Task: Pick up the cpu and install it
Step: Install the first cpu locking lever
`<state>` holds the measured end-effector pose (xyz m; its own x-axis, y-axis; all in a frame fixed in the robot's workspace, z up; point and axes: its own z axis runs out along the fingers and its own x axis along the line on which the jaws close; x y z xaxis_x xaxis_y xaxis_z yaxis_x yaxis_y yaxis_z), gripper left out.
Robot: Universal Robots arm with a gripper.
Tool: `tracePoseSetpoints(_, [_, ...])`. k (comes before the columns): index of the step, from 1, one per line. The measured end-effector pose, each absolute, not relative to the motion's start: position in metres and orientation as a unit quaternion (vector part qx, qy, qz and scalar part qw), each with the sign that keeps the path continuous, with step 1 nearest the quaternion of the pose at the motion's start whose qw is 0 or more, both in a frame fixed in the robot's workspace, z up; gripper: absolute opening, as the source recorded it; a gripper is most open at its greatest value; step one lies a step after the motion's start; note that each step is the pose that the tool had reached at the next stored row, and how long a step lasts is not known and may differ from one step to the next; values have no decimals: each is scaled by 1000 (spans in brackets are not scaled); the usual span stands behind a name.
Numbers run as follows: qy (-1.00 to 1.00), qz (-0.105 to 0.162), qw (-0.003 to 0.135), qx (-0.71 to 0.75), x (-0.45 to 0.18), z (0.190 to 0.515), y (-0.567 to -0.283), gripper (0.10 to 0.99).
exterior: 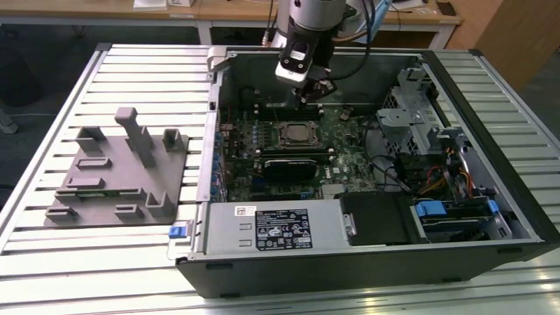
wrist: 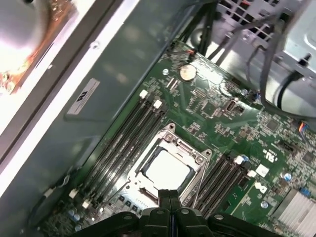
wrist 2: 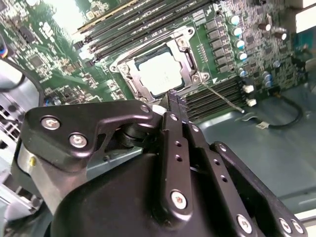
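A slatted metal worktop (exterior: 88,262) carries an open computer case (exterior: 368,272) lying on its side. A grey fixture tray (exterior: 105,213) sits on the exterior view's left, just beside the case. Inside the case, the green motherboard (exterior: 350,164) faces up. The cpu (exterior: 298,134) lies flat in the metal-framed socket (wrist 2: 190,59) near the board's middle. In both wrist views its pale silver top (wrist 2: 160,74) (wrist: 165,170) is ringed by the socket frame (wrist: 197,158). Black memory slots (wrist: 123,138) run along two sides of the socket, and a thin wire lever (wrist 2: 224,98) lies beside it. A black heatsink block (exterior: 298,167) sits near the socket, on the side towards the labelled power supply (exterior: 271,226). The pincer (exterior: 306,100) hangs over the board above the socket's edge. Its two black fingers are pressed together with nothing between them (wrist 2: 174,98) (wrist: 169,195). A coin cell (wrist: 186,72) lies well apart from the socket.
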<state>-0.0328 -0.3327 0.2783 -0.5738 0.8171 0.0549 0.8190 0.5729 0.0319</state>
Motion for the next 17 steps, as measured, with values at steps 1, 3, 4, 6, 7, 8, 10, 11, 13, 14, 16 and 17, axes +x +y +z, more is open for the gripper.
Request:
tracePoseSetpoints(1, [-890,-27,17,-455,-33,278,-333,106])
tracePoseSetpoints(3, [-896,-26,17,-443,-33,278,-333,106])
tracePoseSetpoints(4, [-899,-26,18,-437,-33,278,-333,106])
tracePoseSetpoints(6, [-904,-26,18,-427,-33,278,-333,106])
tracePoseSetpoints(7, [-906,-26,18,-421,-33,278,-333,106])
tracePoseSetpoints(8, [-909,-26,18,-416,-33,278,-333,106])
tracePoseSetpoints(10, [-914,-26,18,-405,-33,278,-333,106])
tracePoseSetpoints(11, [-916,-26,18,-400,-33,278,-333,106])
tracePoseSetpoints(13, [-921,-26,19,-388,-33,278,-333,106])
tracePoseSetpoints(14, [-923,-25,19,-383,-33,278,-333,106])
tracePoseSetpoints(16, [-927,-25,19,-373,-33,278,-333,106])
tracePoseSetpoints(17, [-930,-25,19,-367,-33,278,-333,106])
